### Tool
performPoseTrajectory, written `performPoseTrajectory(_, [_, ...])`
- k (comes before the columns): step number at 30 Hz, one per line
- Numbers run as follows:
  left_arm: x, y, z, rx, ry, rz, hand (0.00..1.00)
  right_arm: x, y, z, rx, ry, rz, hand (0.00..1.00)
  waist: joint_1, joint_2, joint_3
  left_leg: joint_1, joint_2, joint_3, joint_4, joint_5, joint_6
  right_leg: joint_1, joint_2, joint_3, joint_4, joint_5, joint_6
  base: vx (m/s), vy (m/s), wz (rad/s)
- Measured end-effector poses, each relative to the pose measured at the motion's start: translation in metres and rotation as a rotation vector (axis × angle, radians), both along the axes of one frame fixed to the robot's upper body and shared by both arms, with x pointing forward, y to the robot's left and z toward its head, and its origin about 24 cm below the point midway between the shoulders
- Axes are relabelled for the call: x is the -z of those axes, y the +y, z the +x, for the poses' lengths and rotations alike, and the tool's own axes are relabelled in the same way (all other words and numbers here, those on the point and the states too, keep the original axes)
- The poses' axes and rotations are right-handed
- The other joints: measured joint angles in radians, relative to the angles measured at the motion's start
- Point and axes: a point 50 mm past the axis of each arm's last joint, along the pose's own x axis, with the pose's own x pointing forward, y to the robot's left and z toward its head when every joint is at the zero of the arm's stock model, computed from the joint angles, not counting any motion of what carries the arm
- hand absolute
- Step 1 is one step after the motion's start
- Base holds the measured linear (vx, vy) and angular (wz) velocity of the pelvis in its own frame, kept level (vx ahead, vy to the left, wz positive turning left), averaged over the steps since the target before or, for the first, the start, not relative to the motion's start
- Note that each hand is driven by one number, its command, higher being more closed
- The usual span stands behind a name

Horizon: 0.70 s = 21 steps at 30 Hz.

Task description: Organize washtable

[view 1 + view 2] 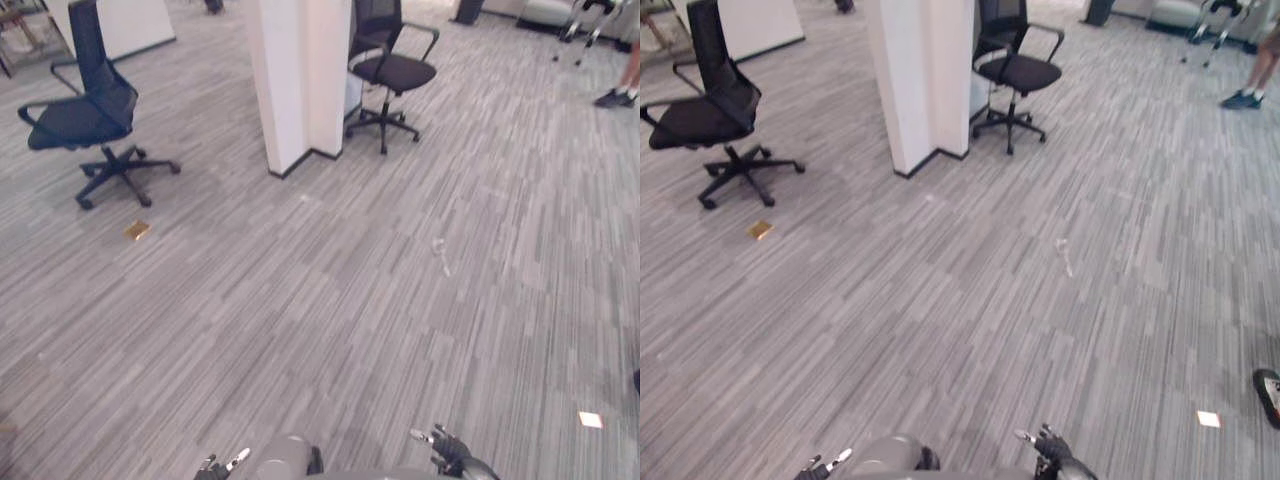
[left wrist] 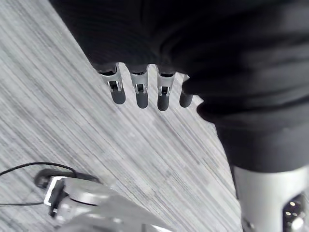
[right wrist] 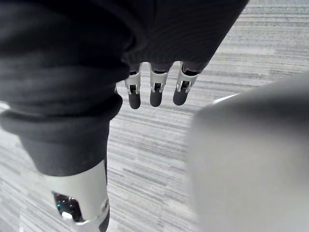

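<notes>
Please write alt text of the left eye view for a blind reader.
The left hand and right hand hang open and empty at the lower edge over grey striped carpet. Farther off, a white pillar stands between a blue chair and a black chair.

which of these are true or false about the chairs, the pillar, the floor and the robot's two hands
1. The left chair and the right chair stand on either side of the white pillar. True.
2. The left hand grips a cloth. False: its fingers hang straight and hold nothing.
3. A small golden-brown thing lies on the carpet near the left chair. True.
4. The right chair lies tipped over. False: it stands upright on its wheeled base.
5. The right hand is clenched. False: its fingers are straight.
</notes>
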Motion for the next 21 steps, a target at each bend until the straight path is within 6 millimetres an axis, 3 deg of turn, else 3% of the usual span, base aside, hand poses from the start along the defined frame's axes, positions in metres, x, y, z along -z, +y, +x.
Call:
performPoseTrajectory(1, [0.000, -0.003, 0.002, 0.033, 0.005, 0.001, 0.00, -0.002, -0.005, 0.003, 0.005, -0.016, -0.016, 0.00, -0.016, 0.013, 0.001, 0.063, 0.008, -0.015, -0.061, 0.008, -0.013, -0.048, 0.001, -0.061, -0.066, -0.058, -0.052, 0.40, -0.033, 0.16])
performPoseTrajectory(2, [0.000, -0.005, 0.006, 0.052, -0.005, -0.001, 0.00, -0.003, -0.011, 0.001, 0.027, -0.018, -0.029, 0.00, -0.028, 0.029, -0.001, 0.120, 0.024, -0.029, -0.118, 0.015, -0.024, -0.076, 0.001, -0.128, -0.187, -0.112, -0.070, 0.41, -0.040, 0.23])
performPoseTrajectory(5, [-0.003, -0.008, 0.027, 0.068, -0.059, -0.004, 0.00, -0.003, -0.019, -0.005, 0.042, -0.008, -0.049, 0.00, -0.039, 0.050, -0.002, 0.184, 0.057, -0.086, -0.186, 0.024, -0.044, -0.108, -0.009, -0.241, -0.518, -0.144, -0.094, 0.51, -0.114, 0.60])
performPoseTrajectory(6, [-0.004, -0.014, 0.037, 0.095, -0.087, -0.009, 0.00, -0.004, -0.021, -0.004, 0.043, -0.010, -0.053, 0.00, -0.058, 0.060, 0.001, 0.217, 0.090, -0.136, -0.230, 0.022, -0.085, -0.133, -0.009, -0.255, -0.779, -0.099, -0.089, 0.61, -0.207, 0.77])
performPoseTrajectory(8, [-0.005, -0.016, 0.040, 0.104, -0.092, -0.008, 0.00, -0.005, -0.022, -0.002, 0.036, -0.014, -0.058, 0.00, -0.059, 0.060, 0.002, 0.243, 0.110, -0.149, -0.251, 0.021, -0.119, -0.145, -0.006, -0.243, -0.955, -0.012, -0.087, 0.50, -0.228, 0.45])
performPoseTrajectory(9, [-0.004, -0.016, 0.038, 0.110, -0.086, -0.006, 0.00, -0.004, -0.020, -0.003, 0.026, -0.005, -0.055, 0.00, -0.053, 0.050, 0.002, 0.277, 0.122, -0.164, -0.262, 0.016, -0.154, -0.141, -0.002, -0.236, -1.109, 0.087, -0.077, 0.48, -0.272, 0.22])
performPoseTrajectory(10, [-0.004, -0.011, 0.034, 0.115, -0.073, 0.008, 0.00, -0.003, -0.018, -0.005, 0.017, 0.005, -0.050, 0.00, -0.054, 0.036, 0.001, 0.298, 0.126, -0.180, -0.259, 0.005, -0.176, -0.134, -0.010, -0.231, -1.174, 0.122, -0.087, 0.63, -0.390, 0.25])
performPoseTrajectory(11, [-0.004, -0.010, 0.030, 0.119, -0.059, 0.013, 0.00, -0.004, -0.019, -0.003, 0.007, 0.003, -0.055, 0.00, -0.057, 0.030, -0.001, 0.336, 0.153, -0.200, -0.246, -0.005, -0.194, -0.133, -0.008, -0.216, -1.122, 0.265, -0.128, 0.79, -0.462, 0.14])
performPoseTrajectory(12, [-0.002, -0.019, 0.030, 0.127, -0.056, -0.009, 0.00, -0.005, -0.024, -0.001, 0.001, -0.003, -0.072, 0.00, -0.053, 0.074, -0.006, 0.325, 0.199, -0.226, -0.187, 0.031, -0.253, -0.173, 0.020, -0.217, -0.978, 0.197, -0.164, 0.66, -0.384, 0.07])
performPoseTrajectory(13, [-0.001, -0.020, 0.030, 0.129, -0.057, -0.012, 0.00, -0.006, -0.025, 0.000, -0.002, -0.006, -0.074, 0.00, -0.053, 0.078, -0.007, 0.321, 0.208, -0.230, -0.170, 0.045, -0.263, -0.176, 0.024, -0.220, -0.952, 0.182, -0.173, 0.81, -0.430, -0.11])
performPoseTrajectory(14, [-0.001, -0.024, 0.029, 0.128, -0.054, -0.021, 0.00, -0.007, -0.027, 0.003, -0.010, -0.015, -0.085, 0.00, -0.053, 0.093, -0.009, 0.303, 0.226, -0.251, -0.096, 0.108, -0.269, -0.181, 0.049, -0.228, -0.881, 0.111, -0.191, 0.53, -0.289, -0.19])
performPoseTrajectory(15, [0.000, -0.024, 0.027, 0.125, -0.048, -0.023, 0.00, -0.008, -0.029, 0.003, -0.011, -0.015, -0.089, 0.00, -0.053, 0.100, -0.013, 0.288, 0.238, -0.256, -0.042, 0.147, -0.246, -0.176, 0.067, -0.233, -0.858, 0.077, -0.194, 0.78, -0.432, -0.31])
performPoseTrajectory(16, [0.001, -0.022, 0.024, 0.104, -0.041, -0.022, 0.00, -0.008, -0.030, 0.003, -0.011, -0.014, -0.092, 0.00, -0.059, 0.111, -0.014, 0.233, 0.258, -0.263, 0.104, 0.252, -0.201, -0.144, 0.100, -0.239, -0.842, 0.022, -0.209, 0.59, -0.324, -0.43])
performPoseTrajectory(17, [0.001, -0.018, 0.020, 0.072, -0.036, -0.020, 0.00, -0.007, -0.028, 0.001, -0.014, -0.009, -0.088, 0.00, -0.056, 0.117, -0.015, 0.172, 0.283, -0.261, 0.258, 0.447, -0.193, -0.088, 0.149, -0.238, -0.867, -0.015, -0.225, 0.68, -0.365, -0.43])
performPoseTrajectory(18, [0.001, -0.017, 0.017, 0.062, -0.032, -0.017, 0.00, -0.006, -0.026, -0.001, -0.018, -0.003, -0.085, 0.00, -0.051, 0.109, -0.009, 0.106, 0.305, -0.260, 0.407, 0.484, -0.193, -0.042, 0.184, -0.231, -0.897, -0.039, -0.242, 0.54, -0.278, -0.54])
performPoseTrajectory(19, [0.001, -0.015, 0.014, 0.060, -0.025, -0.015, 0.00, -0.005, -0.024, -0.002, -0.015, 0.004, -0.078, 0.00, -0.044, 0.110, -0.009, 0.012, 0.323, -0.233, 0.619, 0.396, -0.176, 0.024, 0.224, -0.212, -0.937, -0.058, -0.258, 0.54, -0.266, -0.44])
performPoseTrajectory(21, [0.001, -0.012, 0.012, 0.058, -0.019, -0.010, 0.00, -0.003, -0.019, -0.006, -0.019, 0.019, -0.063, 0.00, -0.027, 0.088, 0.004, -0.088, 0.324, -0.191, 0.762, 0.300, -0.142, 0.120, 0.253, -0.188, -1.000, -0.068, -0.266, 0.46, -0.205, -0.40])
